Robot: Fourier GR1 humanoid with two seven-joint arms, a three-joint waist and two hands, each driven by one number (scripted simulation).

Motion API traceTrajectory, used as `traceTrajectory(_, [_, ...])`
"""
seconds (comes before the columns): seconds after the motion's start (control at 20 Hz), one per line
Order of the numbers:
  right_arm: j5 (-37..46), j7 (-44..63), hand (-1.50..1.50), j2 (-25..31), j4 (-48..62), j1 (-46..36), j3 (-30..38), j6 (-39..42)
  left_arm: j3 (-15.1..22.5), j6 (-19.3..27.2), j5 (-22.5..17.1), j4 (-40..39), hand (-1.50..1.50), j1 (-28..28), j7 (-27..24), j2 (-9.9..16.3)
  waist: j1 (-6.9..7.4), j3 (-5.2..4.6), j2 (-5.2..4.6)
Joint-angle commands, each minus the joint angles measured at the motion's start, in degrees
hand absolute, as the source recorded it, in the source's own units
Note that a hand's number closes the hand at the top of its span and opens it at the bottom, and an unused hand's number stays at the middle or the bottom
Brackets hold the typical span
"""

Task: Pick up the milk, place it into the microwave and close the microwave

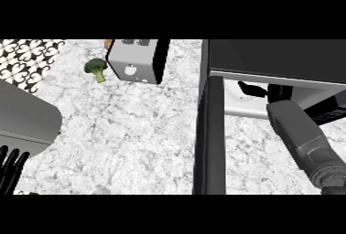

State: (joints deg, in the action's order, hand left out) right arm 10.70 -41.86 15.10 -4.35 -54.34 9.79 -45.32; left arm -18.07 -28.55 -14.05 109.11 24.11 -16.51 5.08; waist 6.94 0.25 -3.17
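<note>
The microwave [277, 57] stands at the back right with its door [211, 137] swung open towards me, seen edge-on as a dark upright bar. My right forearm [304, 137] reaches into the light-coloured cavity [236, 103]. Only black parts of my right hand [260, 89] show there, under the microwave's top edge. I cannot make out the milk; the hand and the microwave's top hide whatever is in that spot. My left hand [10, 167] rests open at the lower left edge below its grey forearm [24, 116].
A silver toaster [138, 59] stands at the back centre. A broccoli floret [96, 68] lies just left of it. A small orange thing [108, 43] shows behind the toaster. Patterned tiles [27, 57] fill the back left. White marble counter [128, 137] spreads left of the door.
</note>
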Motion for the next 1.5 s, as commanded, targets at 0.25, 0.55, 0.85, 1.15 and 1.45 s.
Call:
traceTrajectory(0.25, [0.6,-0.6,-1.5,-1.5,-1.1,-0.9,0.0,-3.8,-0.6,0.6,0.6,-2.6,-1.5,-2.5,0.0,0.5,0.07,0.12,-0.01])
traceTrajectory(0.55, [2.2,1.1,-1.5,-3.0,0.4,-2.0,-1.2,-3.6,1.4,0.4,3.0,-3.2,-1.5,-2.3,-1.7,-1.0,0.21,0.04,0.18])
traceTrajectory(0.85, [2.0,-0.3,-1.5,-3.6,-0.4,-0.8,-0.8,-2.0,-1.4,-2.2,1.2,-5.3,-1.5,-2.4,-2.6,2.4,-0.06,0.06,0.27])
traceTrajectory(1.15, [1.8,0.9,-1.5,-3.8,-0.4,-1.8,-0.4,-0.4,-0.4,-0.7,2.0,-5.0,-1.5,-2.9,-2.7,0.3,-1.5,0.0,0.87])
traceTrajectory(1.45, [0.7,-2.2,-1.5,-4.5,-1.4,0.9,1.0,1.3,-1.1,-1.4,2.7,-3.5,-1.5,-0.5,-5.0,0.0,-1.88,-0.01,1.23])
